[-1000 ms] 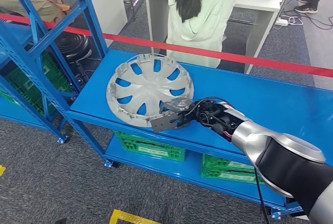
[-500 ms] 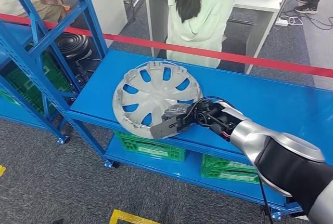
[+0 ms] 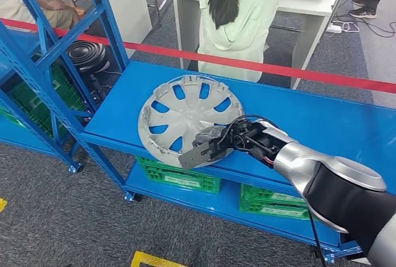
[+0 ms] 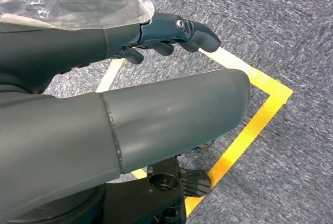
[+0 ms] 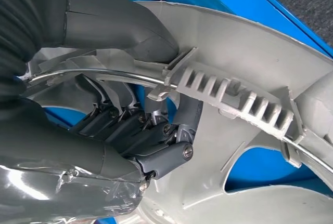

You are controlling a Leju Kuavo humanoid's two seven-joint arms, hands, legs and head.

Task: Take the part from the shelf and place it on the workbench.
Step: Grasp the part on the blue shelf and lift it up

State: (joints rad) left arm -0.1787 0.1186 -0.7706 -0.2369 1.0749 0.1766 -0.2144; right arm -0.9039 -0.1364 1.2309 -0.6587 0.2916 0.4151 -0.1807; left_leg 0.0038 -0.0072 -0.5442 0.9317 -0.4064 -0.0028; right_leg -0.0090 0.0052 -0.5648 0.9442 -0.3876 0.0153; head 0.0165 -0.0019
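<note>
Since a second earlier, the hubcap (image 3: pixel 189 118) had slid to the right along the blue shelf (image 3: pixel 317 118), carried by the right hand (image 3: pixel 212 140). That hand gripped the hubcap at its near rim; in the right wrist view the dark fingers (image 5: pixel 157 141) curled inside the rim and the thumb lay over it. The hubcap lay on the shelf's top deck, tilted slightly, its near edge at the shelf's front lip. The left hand (image 4: pixel 165 31) hung over the carpet (image 4: pixel 282 26), fingers loosely bent, holding nothing. Green crates (image 3: pixel 179 174) sat below.
</note>
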